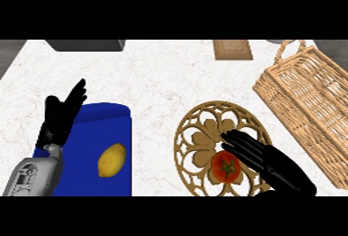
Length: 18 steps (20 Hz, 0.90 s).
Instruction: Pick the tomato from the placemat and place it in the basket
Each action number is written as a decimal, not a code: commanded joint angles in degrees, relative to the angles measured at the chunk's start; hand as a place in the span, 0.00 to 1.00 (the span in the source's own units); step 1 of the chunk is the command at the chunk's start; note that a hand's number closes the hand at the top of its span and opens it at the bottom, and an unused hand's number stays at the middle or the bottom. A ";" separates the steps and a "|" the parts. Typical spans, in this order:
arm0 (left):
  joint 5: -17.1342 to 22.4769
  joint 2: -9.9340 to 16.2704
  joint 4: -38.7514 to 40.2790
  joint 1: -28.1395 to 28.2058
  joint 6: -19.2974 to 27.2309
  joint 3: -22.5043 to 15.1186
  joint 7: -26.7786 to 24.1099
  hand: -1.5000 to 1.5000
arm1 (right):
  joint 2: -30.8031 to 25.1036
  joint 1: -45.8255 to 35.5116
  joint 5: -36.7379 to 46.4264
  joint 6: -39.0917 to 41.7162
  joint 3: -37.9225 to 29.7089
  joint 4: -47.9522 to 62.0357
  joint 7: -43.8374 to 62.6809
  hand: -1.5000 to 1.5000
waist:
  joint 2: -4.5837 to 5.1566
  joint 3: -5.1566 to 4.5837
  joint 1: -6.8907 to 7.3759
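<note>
On the white marbled table point(156, 69) a round carved wooden placemat point(204, 138) is seen right of centre, and the tomato point(226, 167) is found on its lower right part. Right hand point(268, 159) is placed just beside the tomato, on its right and above it, fingers point(238, 140) extended and relaxed over the mat, nothing gripped; contact with the tomato cannot be told. The wicker basket point(309, 106) is set at the far right, tilted diagonally, handle toward the top edge, just beside the placemat's right rim. Between tomato and basket only the right hand itself is seen.

A blue mat point(102, 133) is laid at the left with a lemon point(112, 160) on it. Left hand point(61, 115) is shown at the blue mat's left edge, fingers straight and pointing up, nothing held, resting. A grey object point(85, 44) is cut by the top edge at upper left; a small wooden block point(232, 50) is seen at top centre-right, well apart from the placemat.
</note>
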 commanded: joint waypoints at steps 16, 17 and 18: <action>-5.37 -6.24 -4.35 2.99 2.77 -2.54 0.85 0.50 | 2.25 -3.35 6.32 -6.15 3.80 11.26 -2.13 1.00 | -0.01 0.02 0.18; -3.71 -3.80 -0.95 0.12 0.61 0.61 -0.19 0.50 | 2.43 -5.11 5.43 -5.25 2.51 11.36 -1.65 1.00 | 0.02 0.01 0.04; -1.58 -1.08 4.17 -2.54 -1.91 3.37 -2.81 0.50 | 4.20 -8.38 8.04 -7.88 3.44 11.75 0.09 1.00 | 0.09 0.00 0.03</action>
